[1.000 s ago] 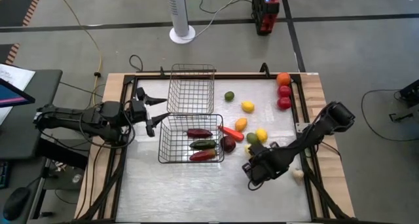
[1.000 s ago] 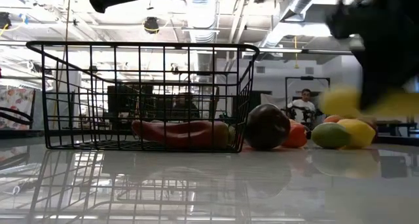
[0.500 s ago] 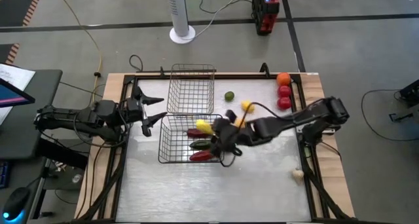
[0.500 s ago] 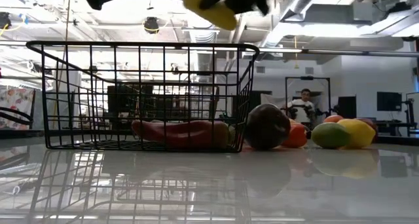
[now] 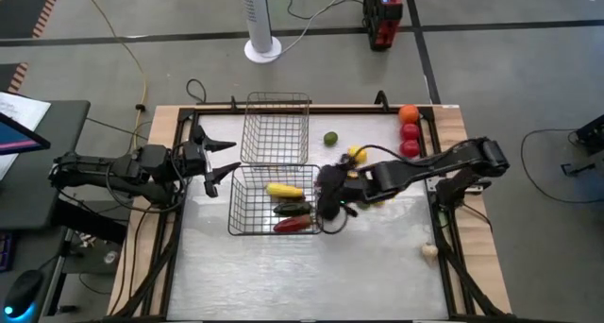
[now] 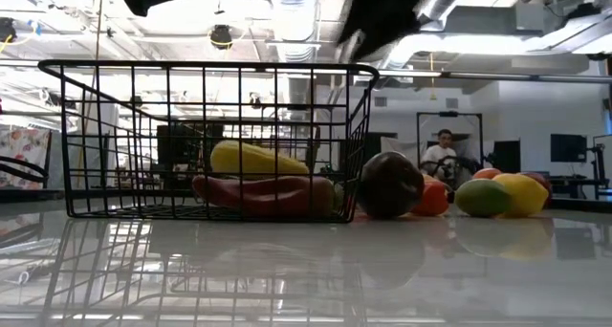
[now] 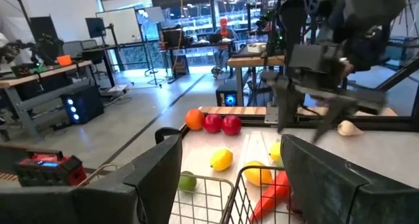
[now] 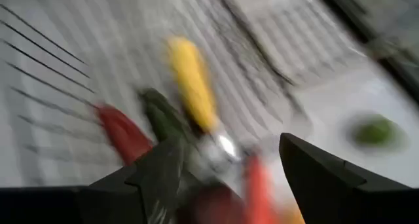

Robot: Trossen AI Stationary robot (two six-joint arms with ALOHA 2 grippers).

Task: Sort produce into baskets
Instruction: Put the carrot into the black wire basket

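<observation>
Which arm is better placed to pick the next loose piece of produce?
Right: its open gripper hovers beside the loose produce; the left gripper waits beyond the baskets.

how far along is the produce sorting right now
Partly done. The darker basket holds four long pieces: a yellow one, a green one and two red ones. The silvery basket looks empty. The right gripper sits just beside the darker basket, jaws open, holding nothing; the left gripper waits at the table's left. Still loose: the lime, the lemon, the orange, two red round fruits and others under the right arm.
</observation>
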